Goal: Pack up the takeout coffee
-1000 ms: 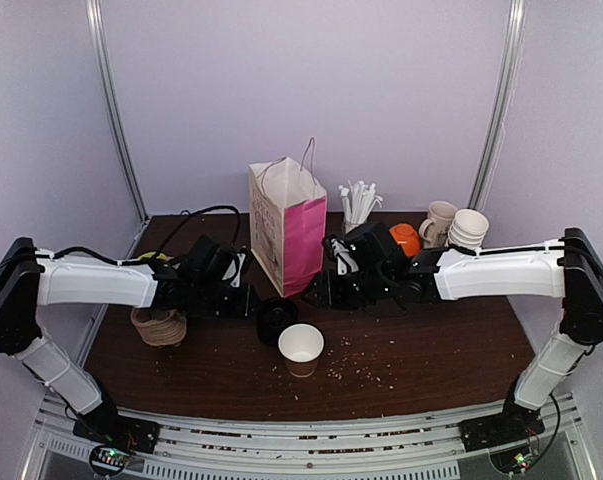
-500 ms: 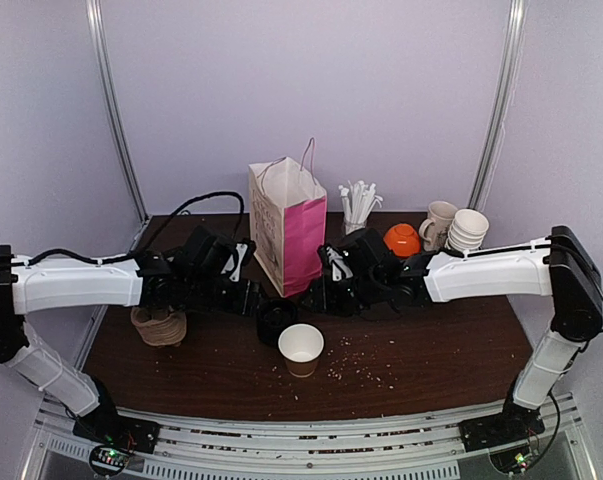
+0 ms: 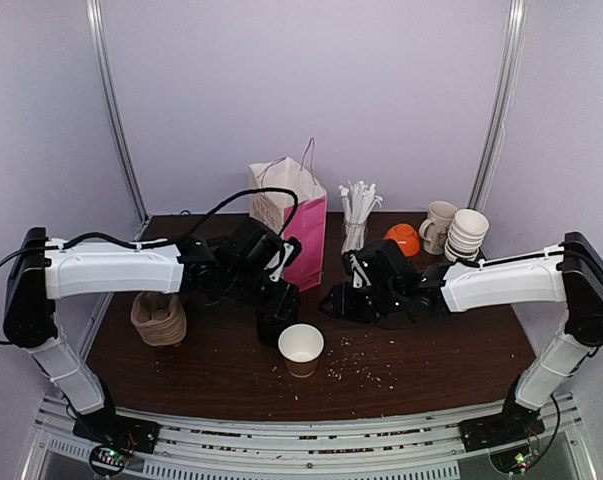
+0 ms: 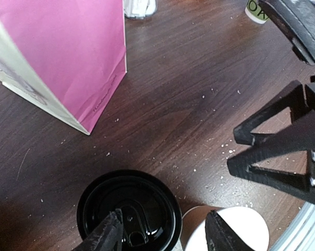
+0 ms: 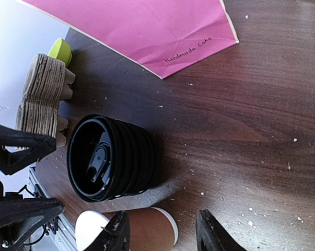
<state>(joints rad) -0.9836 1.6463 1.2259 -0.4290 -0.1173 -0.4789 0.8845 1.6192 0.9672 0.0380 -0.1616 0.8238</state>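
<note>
Takeout coffee cup (image 3: 301,345) upright, long axis vertical, mouth up, beside black lids (image 3: 276,318), left fingers (image 4: 107,236) apart, right fingers (image 5: 118,232) apart.

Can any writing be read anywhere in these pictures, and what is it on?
"Handmade Cake": pink side of the paper bag, near its bottom edge.
Print on the bag's cream side: too blurred to read.
Green print on the white cup at the picture's top edge: cut off, unreadable.

High rear camera overlooks the table (image 3: 451,345); both close wrist cameras share the black lids (image 4: 128,212)
</note>
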